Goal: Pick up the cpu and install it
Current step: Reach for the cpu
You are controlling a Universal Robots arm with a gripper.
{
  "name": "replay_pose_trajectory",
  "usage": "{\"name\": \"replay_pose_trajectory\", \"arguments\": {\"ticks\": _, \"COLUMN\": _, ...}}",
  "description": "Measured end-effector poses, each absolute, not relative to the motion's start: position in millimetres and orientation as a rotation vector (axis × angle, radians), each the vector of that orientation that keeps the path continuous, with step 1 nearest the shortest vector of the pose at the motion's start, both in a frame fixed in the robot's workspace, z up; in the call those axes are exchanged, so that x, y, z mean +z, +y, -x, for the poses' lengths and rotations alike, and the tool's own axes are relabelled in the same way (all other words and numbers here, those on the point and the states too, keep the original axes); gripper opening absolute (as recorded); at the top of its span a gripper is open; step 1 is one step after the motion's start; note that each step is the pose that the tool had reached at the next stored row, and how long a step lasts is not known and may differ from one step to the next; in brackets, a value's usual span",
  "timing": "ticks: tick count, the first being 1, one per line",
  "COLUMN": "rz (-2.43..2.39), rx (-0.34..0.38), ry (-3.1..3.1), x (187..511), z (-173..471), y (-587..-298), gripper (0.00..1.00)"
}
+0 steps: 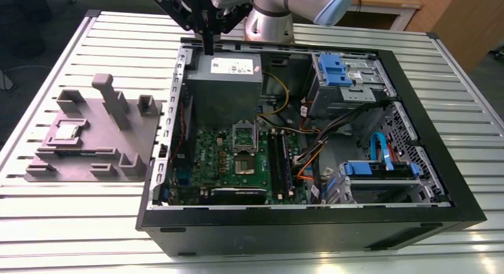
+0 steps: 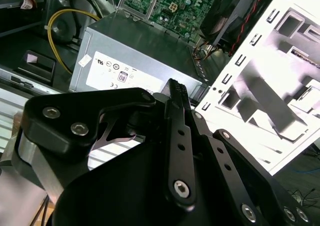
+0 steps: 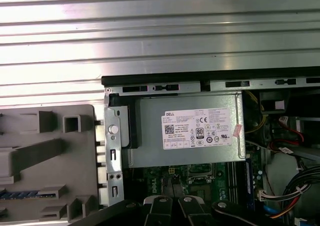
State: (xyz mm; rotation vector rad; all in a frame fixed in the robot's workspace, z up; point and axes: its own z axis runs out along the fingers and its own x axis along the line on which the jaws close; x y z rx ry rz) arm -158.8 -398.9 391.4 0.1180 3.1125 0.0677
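The cpu (image 1: 67,131), a small silver square chip, lies in a recess of the grey holder block (image 1: 98,138) on the table, at the exterior view's left of the open computer case (image 1: 315,221). My gripper (image 1: 209,48) hangs above the case's far edge, over the grey power-supply box (image 1: 224,79), well away from the cpu. Its black fingers (image 2: 176,93) stand together with nothing between them, so it is shut and empty. The green motherboard (image 1: 236,162) with its metal socket frame (image 1: 245,134) lies inside the case, below the power supply.
Blue drive cages (image 1: 343,70) and loose cables (image 1: 315,144) fill the case's right side in the exterior view. The holder block (image 3: 45,156) has several upright posts. The case rim (image 3: 165,80) and ribbed metal table (image 3: 150,30) lie under the wrist.
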Motion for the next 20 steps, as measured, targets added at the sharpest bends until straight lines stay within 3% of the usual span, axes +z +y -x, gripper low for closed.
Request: {"name": "replay_pose_trajectory", "arguments": {"ticks": 20, "rz": -0.118, "rx": 0.067, "ry": 3.119, "x": 391.2, "z": 167.8, "y": -398.9, "gripper": 0.10}}
